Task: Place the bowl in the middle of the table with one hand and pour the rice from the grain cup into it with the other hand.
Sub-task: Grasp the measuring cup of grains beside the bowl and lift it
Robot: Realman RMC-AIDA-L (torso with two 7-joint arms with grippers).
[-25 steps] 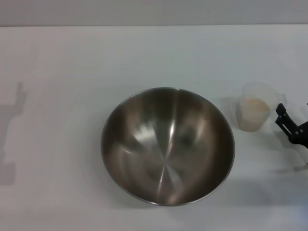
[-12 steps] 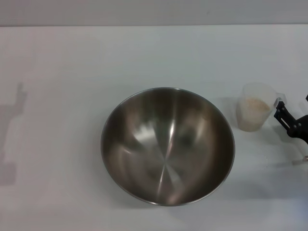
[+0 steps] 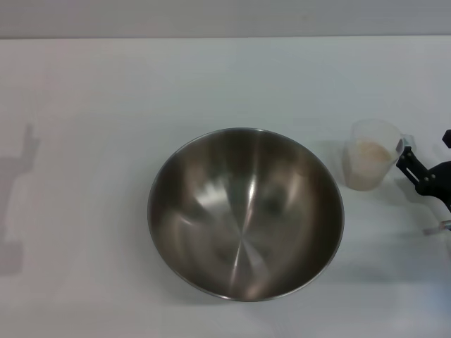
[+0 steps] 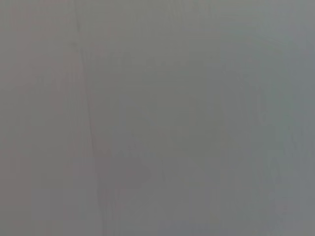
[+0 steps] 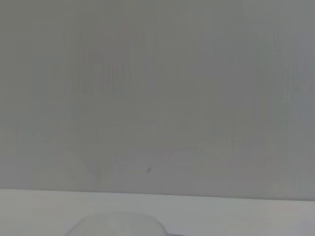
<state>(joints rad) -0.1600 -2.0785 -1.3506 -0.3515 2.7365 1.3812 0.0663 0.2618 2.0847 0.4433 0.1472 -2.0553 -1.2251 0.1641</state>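
Head view: our right gripper (image 3: 412,151) has crept closer to the grain cup (image 3: 371,164) handle at 3 o'clock; its grip is unclear, half cropped.

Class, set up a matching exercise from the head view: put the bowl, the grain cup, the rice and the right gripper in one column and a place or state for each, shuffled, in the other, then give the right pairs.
Things:
1. the bowl
2. the grain cup
3. the rice
4. the right gripper

Places or states:
A. inside the translucent cup
B. at the picture's right edge, reaching for the cup's handle
C. empty, in the middle of the table
D. upright, just right of the bowl

Pairs: 1-C, 2-D, 3-A, 4-B
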